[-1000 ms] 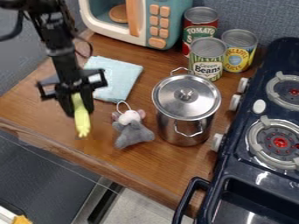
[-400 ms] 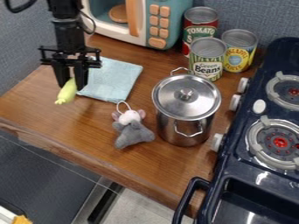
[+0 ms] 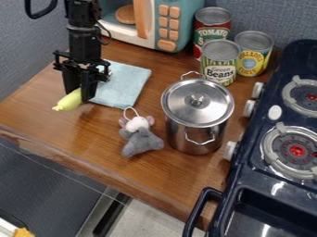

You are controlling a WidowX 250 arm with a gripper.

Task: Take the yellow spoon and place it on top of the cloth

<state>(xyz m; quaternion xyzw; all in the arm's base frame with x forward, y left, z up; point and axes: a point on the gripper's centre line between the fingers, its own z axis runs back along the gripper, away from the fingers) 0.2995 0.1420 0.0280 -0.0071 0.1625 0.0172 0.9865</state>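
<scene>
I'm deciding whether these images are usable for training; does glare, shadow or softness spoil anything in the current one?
Camera view: bright highlights on the pot's lid and the navy stove, but both outlines stay readable; the black gripper is so dark that its parts partly merge; the blue cloth looks evenly lit, with no strong shadow across its uncovered part.

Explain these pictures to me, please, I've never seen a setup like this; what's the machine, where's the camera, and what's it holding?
The black machine is a robot arm, coming in from the upper left. A fixed camera looks down at a slant. Its two-finger gripper holds a yellow spoon beside the blue cloth. On the wooden counter are also a plush mouse, a lidded metal pot, three cans and a toy microwave. A dark blue stove stands at the right.
</scene>
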